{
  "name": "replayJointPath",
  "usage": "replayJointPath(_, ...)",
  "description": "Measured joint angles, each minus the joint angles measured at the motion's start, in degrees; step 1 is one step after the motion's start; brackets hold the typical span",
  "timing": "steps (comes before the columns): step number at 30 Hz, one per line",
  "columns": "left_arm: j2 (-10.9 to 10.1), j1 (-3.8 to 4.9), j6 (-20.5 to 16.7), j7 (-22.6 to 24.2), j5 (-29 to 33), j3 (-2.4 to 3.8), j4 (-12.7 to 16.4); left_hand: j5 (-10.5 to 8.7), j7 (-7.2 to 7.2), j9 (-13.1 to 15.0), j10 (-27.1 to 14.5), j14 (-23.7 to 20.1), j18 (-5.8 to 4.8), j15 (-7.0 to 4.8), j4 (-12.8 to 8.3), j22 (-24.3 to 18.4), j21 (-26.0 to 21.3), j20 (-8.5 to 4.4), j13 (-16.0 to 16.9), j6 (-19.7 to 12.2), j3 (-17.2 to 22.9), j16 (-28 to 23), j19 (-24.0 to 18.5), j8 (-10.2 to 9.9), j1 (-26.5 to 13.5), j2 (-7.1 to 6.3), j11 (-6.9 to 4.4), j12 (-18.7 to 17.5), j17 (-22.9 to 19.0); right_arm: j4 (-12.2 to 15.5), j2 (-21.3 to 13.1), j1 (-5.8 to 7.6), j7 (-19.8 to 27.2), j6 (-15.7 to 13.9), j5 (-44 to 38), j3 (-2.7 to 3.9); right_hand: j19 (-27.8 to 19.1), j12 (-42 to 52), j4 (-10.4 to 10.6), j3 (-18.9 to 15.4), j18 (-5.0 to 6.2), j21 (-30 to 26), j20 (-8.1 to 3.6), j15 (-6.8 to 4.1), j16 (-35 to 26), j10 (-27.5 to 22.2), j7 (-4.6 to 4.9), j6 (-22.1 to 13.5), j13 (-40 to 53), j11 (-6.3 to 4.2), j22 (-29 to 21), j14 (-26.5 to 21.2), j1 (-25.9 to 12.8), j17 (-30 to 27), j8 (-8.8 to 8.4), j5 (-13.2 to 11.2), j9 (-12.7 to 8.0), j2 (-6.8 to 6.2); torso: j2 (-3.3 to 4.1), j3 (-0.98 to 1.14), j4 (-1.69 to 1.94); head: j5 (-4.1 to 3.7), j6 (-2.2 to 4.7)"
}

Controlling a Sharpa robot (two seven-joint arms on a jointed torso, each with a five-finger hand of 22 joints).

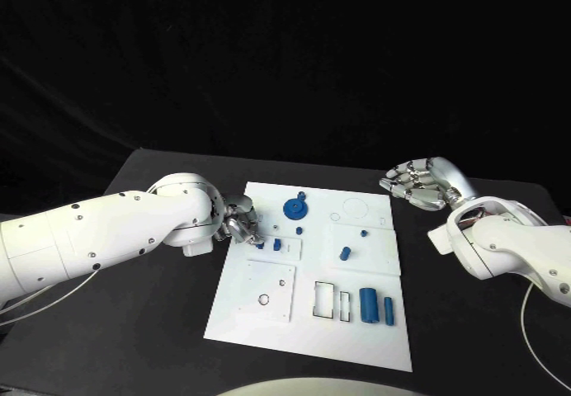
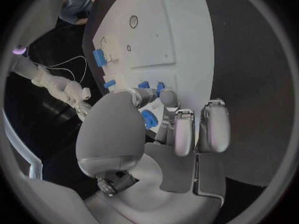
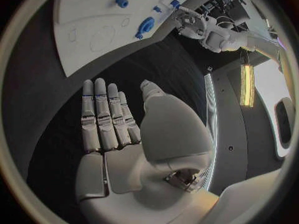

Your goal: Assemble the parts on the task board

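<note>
Left hand [image 1: 238, 221] pinching blue part [image 2: 148, 118] | right hand [image 1: 422, 183] flat, fingers straight

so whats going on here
A two-armed robot is assembling small blue parts on a white board. The left robot hand is at the board's left edge, holding a blue part between its fingers. The right robot hand hovers open off the board's far right corner, holding nothing. Other parts, such as two cylinders, lie on the board.
</note>
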Motion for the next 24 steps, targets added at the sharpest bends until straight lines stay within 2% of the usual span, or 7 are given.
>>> replayJointPath(2, 0.1, -0.03, 0.0, 0.0, 0.0, -0.02, 0.0, 0.00, -0.09, 0.0, 0.3, 0.0, 0.00, 0.00, 0.0, 0.1, 0.0, 0.00, 0.1, 0.2, 0.0, 0.0, 0.0, 0.0, 0.0, 0.00, 0.09, 0.2, 0.0, 0.0, 0.0, 0.00, 0.1, 0.0, 0.1, 0.00, -0.2, -0.2, 0.1, -0.1, 0.00, 0.0, 0.21, 0.00, 0.0, 0.0, 0.00, 0.0, -0.2, 0.00, -0.1, 0.0, 0.0, -0.1, 0.00, 0.0, -0.1, 0.00, 0.00, 0.00, 0.00, -0.01, -0.02)
replayJointPath(7, 0.3, -0.10, 0.1, -0.2, -0.1, -0.05, -0.1, 0.00, -0.08, 2.4, 0.4, 0.0, 0.00, 0.00, 0.2, 0.3, 0.0, 0.21, 0.4, 0.3, 0.2, 0.0, 0.2, 0.0, 0.0, 0.00, 0.04, 0.2, 0.0, 0.0, 0.0, 0.00, 0.2, 0.0, 0.2, 0.00, -0.2, -0.2, -0.1, -0.2, 0.00, -0.3, 0.21, 0.00, -0.5, 0.0, 0.00, 0.0, -0.6, 0.00, -0.4, 0.0, 0.0, -0.4, -0.13, 0.0, -0.1, 0.00, 0.01, 0.00, -0.01, -0.08, -0.09)
replayJointPath(10, 0.3, -0.10, 0.1, -0.2, -0.1, -0.05, -0.1, 0.38, -0.10, 2.4, 1.0, 0.0, 0.00, 0.00, 0.2, 0.5, 0.0, 0.20, 1.0, 0.5, 0.2, 0.0, 0.2, 0.1, 0.0, 0.00, -0.01, 0.7, 0.0, 0.0, 0.0, 0.00, 0.2, 0.0, 0.3, 0.00, -0.2, -0.5, 0.1, -0.4, 0.00, -0.3, 0.21, 0.00, -0.6, 0.0, 0.00, 0.0, -0.8, 0.00, -0.5, 0.0, 0.0, -0.5, -0.22, 0.0, -0.2, 0.00, 0.02, 0.01, -0.03, -0.09, -0.14)
replayJointPath(16, 0.4, -0.10, 0.4, -0.3, -0.1, -0.07, -0.1, 1.14, -0.30, 2.3, 1.2, -0.2, 0.00, -0.20, 0.2, 0.7, 0.2, 0.01, 1.7, 0.7, 0.2, 0.0, 0.4, 0.5, -0.9, -0.86, -0.23, 0.9, 0.0, 0.0, 0.0, 0.00, 0.3, 0.0, 0.4, 0.00, -0.4, -0.5, 0.1, -0.4, 0.00, -0.5, 0.42, 0.21, -0.9, 0.0, -0.01, 0.0, -1.1, 0.00, -0.7, -0.2, 0.0, -0.6, -0.22, 0.0, -0.2, 0.00, 0.02, 0.05, -0.03, -0.12, -0.23)
replayJointPath(24, 0.7, -0.13, 0.4, -0.4, -0.1, -0.10, -0.3, 1.19, -0.68, 2.1, 1.8, -0.2, -0.01, -0.20, 0.2, 0.9, 0.2, 0.00, 1.8, 1.5, 0.2, 0.0, 0.4, 0.6, -2.1, -1.00, -0.42, 0.9, 0.0, 0.0, 0.1, 0.00, 0.3, 0.0, 0.6, 0.00, -0.4, -0.7, 0.1, -0.7, 0.00, -0.7, 0.41, 0.31, -1.2, 0.0, -0.01, 0.0, -1.6, 0.00, -1.0, -0.3, 0.0, -0.9, -0.43, 0.0, -0.4, 0.00, 0.00, 0.04, -0.03, -0.12, -0.24)
